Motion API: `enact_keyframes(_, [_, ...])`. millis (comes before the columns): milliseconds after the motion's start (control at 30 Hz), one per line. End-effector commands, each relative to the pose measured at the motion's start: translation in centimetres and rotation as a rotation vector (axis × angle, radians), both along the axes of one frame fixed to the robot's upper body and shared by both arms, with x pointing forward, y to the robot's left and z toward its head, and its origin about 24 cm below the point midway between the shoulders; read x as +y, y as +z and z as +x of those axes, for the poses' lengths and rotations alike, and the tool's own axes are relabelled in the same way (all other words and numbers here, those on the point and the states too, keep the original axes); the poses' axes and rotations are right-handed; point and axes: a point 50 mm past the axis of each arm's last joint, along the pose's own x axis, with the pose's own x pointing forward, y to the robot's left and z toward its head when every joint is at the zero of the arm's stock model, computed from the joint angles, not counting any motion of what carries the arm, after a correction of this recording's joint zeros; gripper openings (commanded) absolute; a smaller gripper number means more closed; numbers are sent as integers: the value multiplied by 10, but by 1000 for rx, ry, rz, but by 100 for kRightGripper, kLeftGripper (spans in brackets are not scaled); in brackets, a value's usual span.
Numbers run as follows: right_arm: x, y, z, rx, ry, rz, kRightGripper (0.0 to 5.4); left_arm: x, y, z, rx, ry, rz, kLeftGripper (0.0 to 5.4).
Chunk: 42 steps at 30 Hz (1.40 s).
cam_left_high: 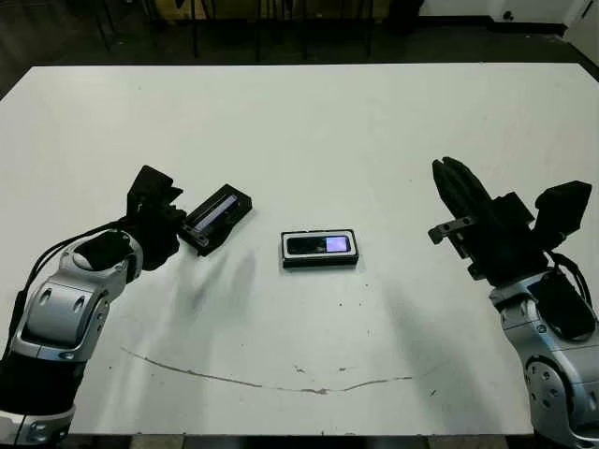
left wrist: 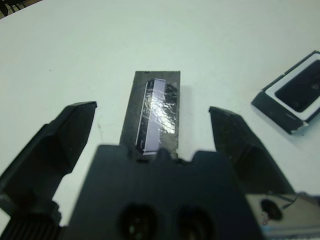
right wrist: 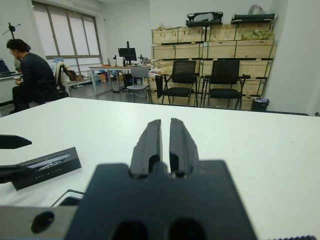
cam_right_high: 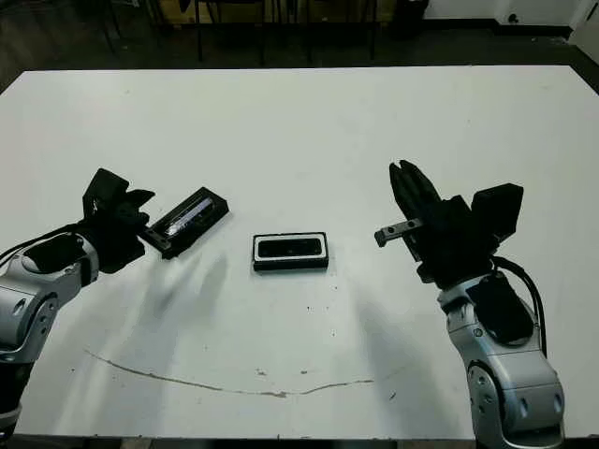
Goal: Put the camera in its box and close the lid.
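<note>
The camera (cam_left_high: 318, 245), a slim black bar with a small bluish screen, lay inside the shallow white-lined box (cam_left_high: 319, 261) near the middle of the smooth white table (cam_left_high: 309, 131). To its left, the flat black lid (cam_left_high: 217, 218) with its shiny window strip rested askew on the table, apart from the box. The left gripper (left wrist: 150, 130) had its blunt black fingers spread to either side of the lid's near end. The right gripper (right wrist: 165, 140) hovered well away, fingers pressed almost together.
</note>
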Motion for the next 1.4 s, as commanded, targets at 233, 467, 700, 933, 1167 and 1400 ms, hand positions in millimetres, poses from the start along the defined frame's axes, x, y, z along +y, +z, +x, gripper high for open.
enact_keyframes(233, [1,-5,-4,39,-19,-17,0,4,-15,6,81,18,7,539])
enact_keyframes(467, [3,-4,-7,39,-24,-15,0,8,-26,12,112,33,4,539])
enact_keyframes(700, [4,-3,-9,18,11,-12,0,10,-31,11,122,27,21,539])
enact_keyframes(933, [6,-2,-11,17,12,-6,0,9,-33,8,135,23,48,539])
enact_keyframes(1167, [6,-2,-12,-3,15,-8,0,4,-35,3,60,-43,92,455])
enact_keyframes(1400, [11,-1,-14,-18,20,-3,0,-5,-48,-3,163,-147,95,325])
